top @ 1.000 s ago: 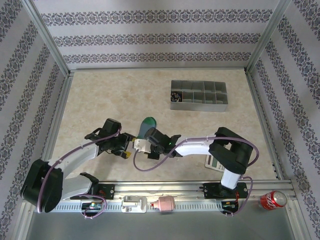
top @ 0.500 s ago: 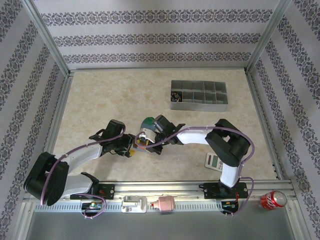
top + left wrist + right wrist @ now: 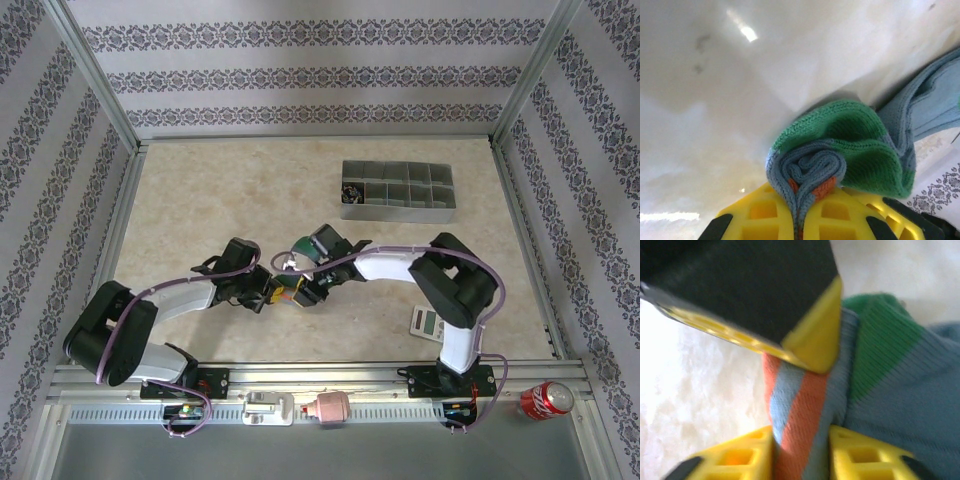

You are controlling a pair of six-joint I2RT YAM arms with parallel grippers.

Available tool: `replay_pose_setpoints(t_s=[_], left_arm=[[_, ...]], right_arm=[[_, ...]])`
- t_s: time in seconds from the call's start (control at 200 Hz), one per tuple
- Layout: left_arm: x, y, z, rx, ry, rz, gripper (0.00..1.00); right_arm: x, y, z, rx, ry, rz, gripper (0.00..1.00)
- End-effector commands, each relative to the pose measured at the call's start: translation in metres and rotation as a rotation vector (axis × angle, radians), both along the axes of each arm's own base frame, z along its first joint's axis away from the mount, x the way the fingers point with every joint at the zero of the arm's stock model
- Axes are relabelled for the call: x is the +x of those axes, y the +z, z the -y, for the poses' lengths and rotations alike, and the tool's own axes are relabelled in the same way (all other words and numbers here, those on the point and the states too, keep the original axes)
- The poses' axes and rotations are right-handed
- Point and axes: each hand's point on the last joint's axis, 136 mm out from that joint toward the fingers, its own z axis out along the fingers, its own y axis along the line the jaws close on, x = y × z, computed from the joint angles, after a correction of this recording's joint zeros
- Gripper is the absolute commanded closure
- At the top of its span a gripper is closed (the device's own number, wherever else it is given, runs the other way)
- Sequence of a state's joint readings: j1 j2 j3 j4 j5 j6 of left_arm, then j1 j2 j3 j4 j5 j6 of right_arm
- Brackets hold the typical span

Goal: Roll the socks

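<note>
Lab enclosure (aluminium frame point(image 3: 102, 85), wallpapered walls point(image 3: 300, 75))

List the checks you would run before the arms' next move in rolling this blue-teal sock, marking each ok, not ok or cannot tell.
1. Left gripper shut on the blue-teal sock: ok.
2. Coil wound tight at its core: ok.
3. Right gripper free of the orange cuff: cannot tell; fabric fills the gap between its fingers.
4. Loose end tucked in: not ok; a blue stretch trails out of the roll.
5. Calculator lying away from the sock: ok.
</note>
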State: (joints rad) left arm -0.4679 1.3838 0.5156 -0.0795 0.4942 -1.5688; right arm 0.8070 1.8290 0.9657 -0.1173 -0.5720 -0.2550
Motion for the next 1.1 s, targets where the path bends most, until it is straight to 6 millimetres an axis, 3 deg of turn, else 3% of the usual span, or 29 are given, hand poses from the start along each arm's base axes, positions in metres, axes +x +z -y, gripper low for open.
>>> replay_pose_setpoints(t_s=[0.0, 0.13, 0.185, 0.4, 0.505, 0.625, 0.864, 0.924, 0.964, 1.094], left_arm=[[-0.067, -0.035, -0.046, 0.207, 0.096, -0.298, 1.00], [-0.064, -0.022, -0.051, 0.235, 0.145, -0.305, 1.00], [-0.062, -0.021, -0.049, 0.231, 0.149, -0.316, 1.00], [-0.059, -0.024, -0.044, 0.226, 0.141, -0.335, 1.00], [-0.057, -0.024, -0.043, 0.228, 0.135, -0.332, 1.00], [-0.057, -0.025, -0.042, 0.219, 0.134, -0.334, 1.00], [-0.055, -0.024, -0.042, 0.202, 0.155, -0.315, 1.00], [-0.054, -0.023, -0.041, 0.189, 0.161, -0.303, 1.00], [-0.050, -0.019, -0.040, 0.176, 0.166, -0.276, 0.92], [-0.028, -0.001, -0.036, 0.109, 0.202, -0.142, 0.55]], right_arm=[[-0.006, 0.003, 0.025, -0.152, 0.000, 0.246, 0.57], [-0.013, 0.040, 0.017, -0.127, -0.009, 0.602, 0.39], [-0.019, 0.045, 0.012, -0.131, -0.002, 0.683, 0.38], [-0.032, 0.031, -0.021, -0.259, 0.131, 0.916, 0.38], [-0.024, 0.019, -0.032, -0.321, 0.167, 0.960, 0.42], [-0.011, 0.005, -0.037, -0.385, 0.188, 1.035, 0.49], [-0.019, -0.016, -0.029, -0.414, 0.218, 0.965, 1.00], [-0.024, -0.021, -0.023, -0.415, 0.226, 0.926, 1.00], [-0.028, -0.024, -0.019, -0.405, 0.223, 0.888, 1.00], [-0.041, -0.035, -0.002, -0.331, 0.167, 0.621, 1.00]])
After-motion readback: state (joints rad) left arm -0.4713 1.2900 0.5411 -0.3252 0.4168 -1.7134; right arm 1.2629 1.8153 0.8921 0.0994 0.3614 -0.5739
